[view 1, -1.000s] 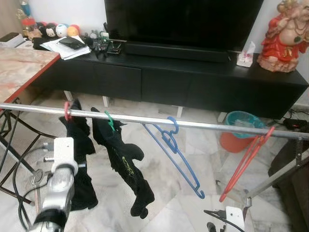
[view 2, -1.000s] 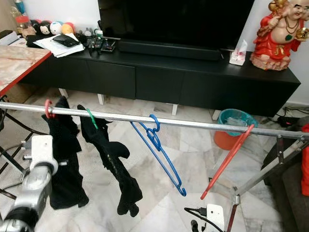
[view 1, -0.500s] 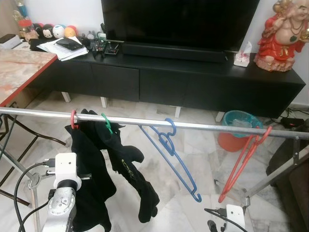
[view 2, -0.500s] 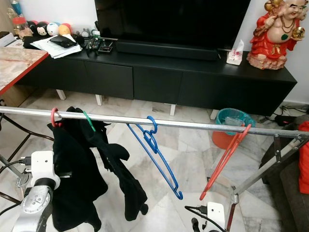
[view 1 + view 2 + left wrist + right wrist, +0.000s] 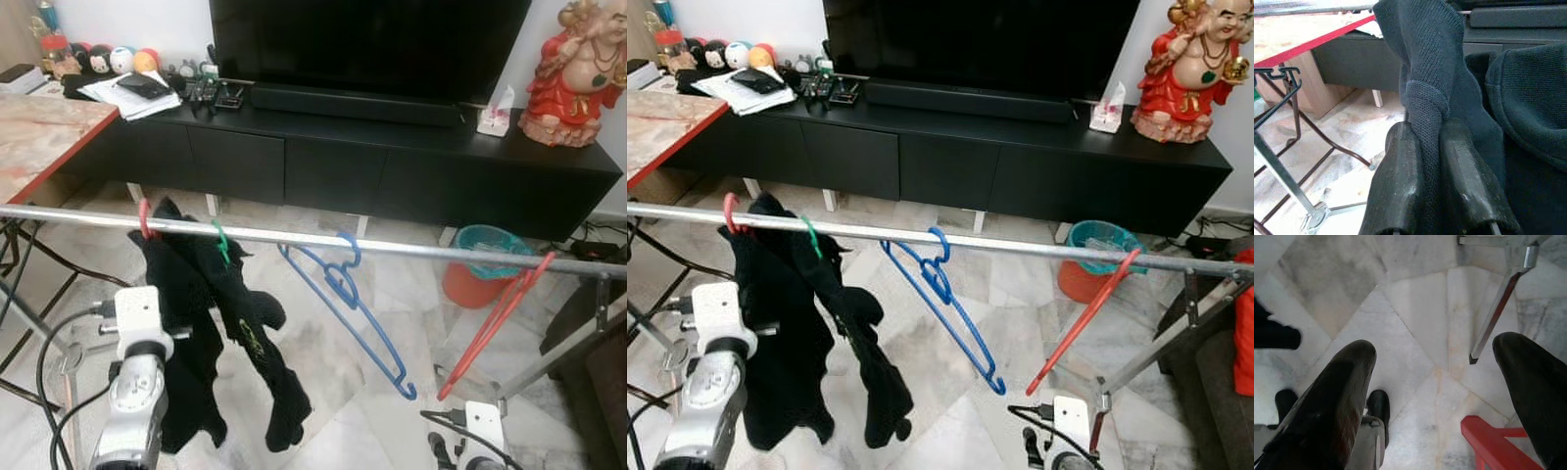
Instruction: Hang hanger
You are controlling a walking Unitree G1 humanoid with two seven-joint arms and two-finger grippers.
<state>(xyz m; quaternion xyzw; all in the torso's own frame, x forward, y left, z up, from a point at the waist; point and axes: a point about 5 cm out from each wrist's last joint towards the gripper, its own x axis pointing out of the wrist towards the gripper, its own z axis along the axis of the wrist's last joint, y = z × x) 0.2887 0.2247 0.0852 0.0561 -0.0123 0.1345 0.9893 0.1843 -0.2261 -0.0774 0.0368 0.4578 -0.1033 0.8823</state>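
A big television (image 5: pixel 367 44) sits on the black cabinet (image 5: pixel 392 162), red statue (image 5: pixel 573 73) at one end, teal bin (image 5: pixel 490 257) below.

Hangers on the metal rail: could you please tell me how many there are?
4 on the rail: a pink hanger and a green hanger carrying black clothes, a bare blue hanger mid-rail, and a red hanger at the right end.

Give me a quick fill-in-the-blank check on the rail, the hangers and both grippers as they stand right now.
1. The left gripper is shut on the ____ garment.
2. The empty blue hanger hangs from the metal rail between the green hanger and the ____ hanger.
3. The right gripper hangs low over the floor with its fingers ____.

Missing words: black; red; open
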